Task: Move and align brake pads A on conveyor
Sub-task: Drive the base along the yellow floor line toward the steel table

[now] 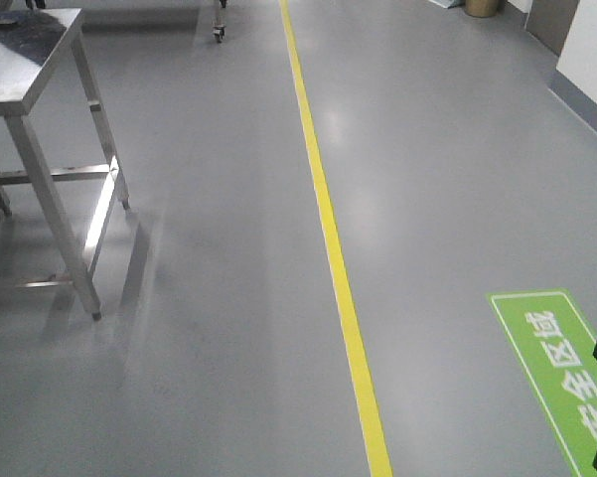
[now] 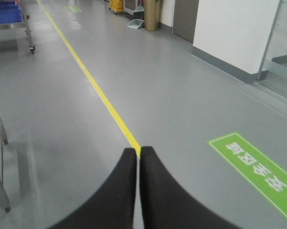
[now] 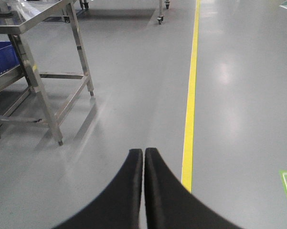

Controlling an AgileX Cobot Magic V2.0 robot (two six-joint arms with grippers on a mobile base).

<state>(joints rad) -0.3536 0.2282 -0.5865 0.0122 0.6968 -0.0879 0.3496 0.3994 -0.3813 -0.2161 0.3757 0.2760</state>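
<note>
Grey floor [image 1: 228,298] and a yellow line [image 1: 328,229] fill every view. Neither brake pads A nor conveyor shows, so their bearing, long axis and nearer arm cannot be told. Left jaws and right jaws are pressed together, empty. A steel surface [image 1: 40,50] stands ahead-left.

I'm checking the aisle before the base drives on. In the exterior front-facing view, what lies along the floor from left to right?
Steel table → yellow floor line → green floor marking.

- floor [image 1: 199,328] plain grey
- floor line [image 1: 328,224] yellow
- floor sign [image 1: 561,370] green, white characters and border
- table [image 1: 42,91] silver steel
- bins [image 2: 5,15] blue
- left gripper [image 2: 139,150] and right gripper [image 3: 144,151] black
</note>
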